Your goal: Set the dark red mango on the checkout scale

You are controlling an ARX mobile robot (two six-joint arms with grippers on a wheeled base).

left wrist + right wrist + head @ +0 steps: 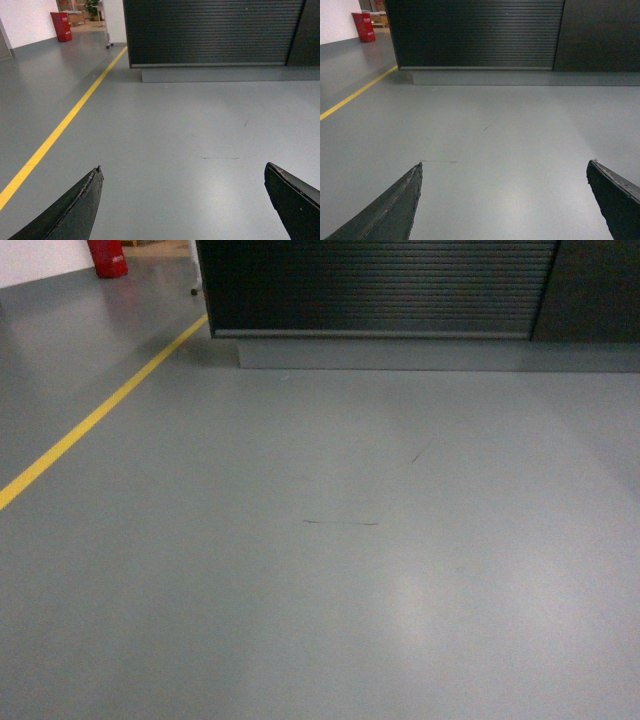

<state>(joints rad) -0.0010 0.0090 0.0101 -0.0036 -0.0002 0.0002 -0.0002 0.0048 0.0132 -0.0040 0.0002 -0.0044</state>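
Checkout: ribbed dark front, grey plinth, ahead across bare grey floor. Dark red mango, scale: nowhere in view. Left gripper, right gripper: jaws spread wide, empty. Advised: square, slow approach, right of yellow line.

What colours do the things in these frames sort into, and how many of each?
Black: 3, the checkout, left gripper, right gripper
Yellow: 1, floor line
Red: 1, red object
Total: 5
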